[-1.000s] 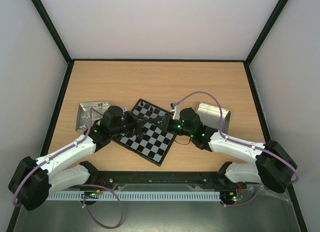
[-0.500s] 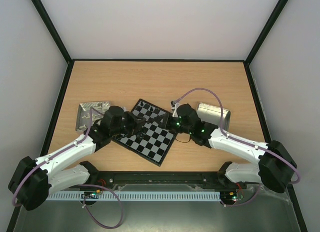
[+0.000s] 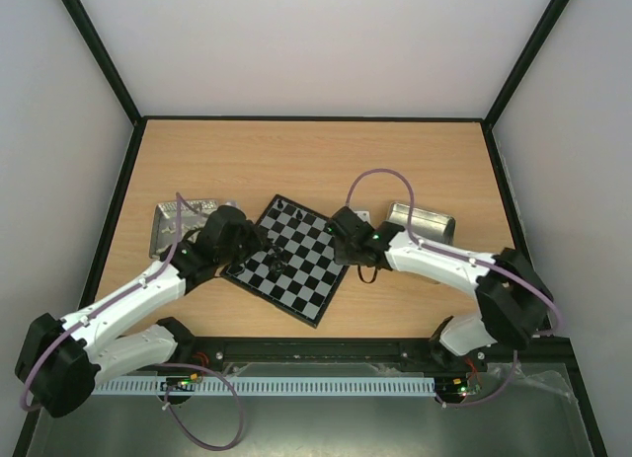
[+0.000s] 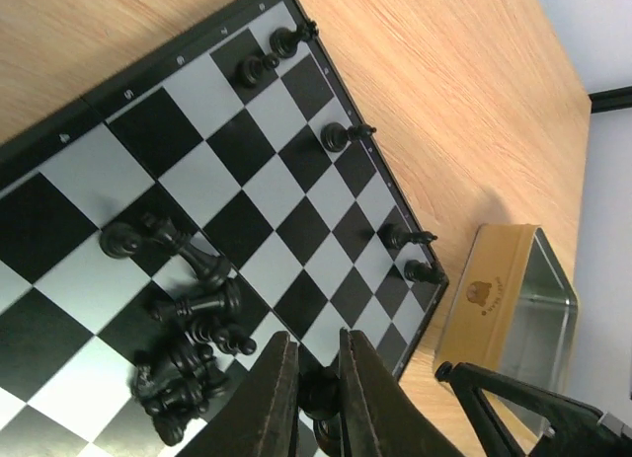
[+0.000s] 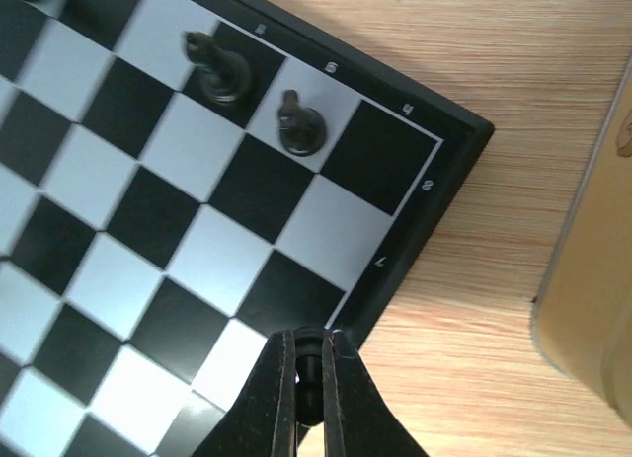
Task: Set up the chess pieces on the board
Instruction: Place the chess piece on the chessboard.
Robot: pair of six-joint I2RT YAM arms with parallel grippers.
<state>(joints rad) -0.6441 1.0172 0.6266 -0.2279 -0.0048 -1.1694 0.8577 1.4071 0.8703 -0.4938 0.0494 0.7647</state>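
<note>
The board [image 3: 296, 269] lies turned at an angle between my two arms. In the left wrist view several black chess pieces [image 4: 183, 324] lie in a heap on it, and others stand along its far edge [image 4: 336, 136]. My left gripper [image 4: 316, 339] is shut on a black chess piece [image 4: 318, 390] above the squares near that heap; from above it shows at the board's left part [image 3: 262, 245]. My right gripper [image 5: 308, 341] is shut on a small black piece [image 5: 310, 378] over the board's rim [image 5: 395, 269], near a corner; from above it shows at the board's right edge [image 3: 341, 245]. Two pieces [image 5: 299, 129] stand close to that corner.
A metal tray [image 3: 183, 225] lies left of the board and another metal tray [image 3: 425, 225] right of it, close to the right gripper; its wall [image 5: 592, 279] fills the right side of the right wrist view. Bare wooden table [image 3: 316, 161] lies beyond the board.
My right gripper has shut on a piece and drawn back from the board's middle to its right edge. The left gripper, still shut on its piece, has shifted slightly left.
</note>
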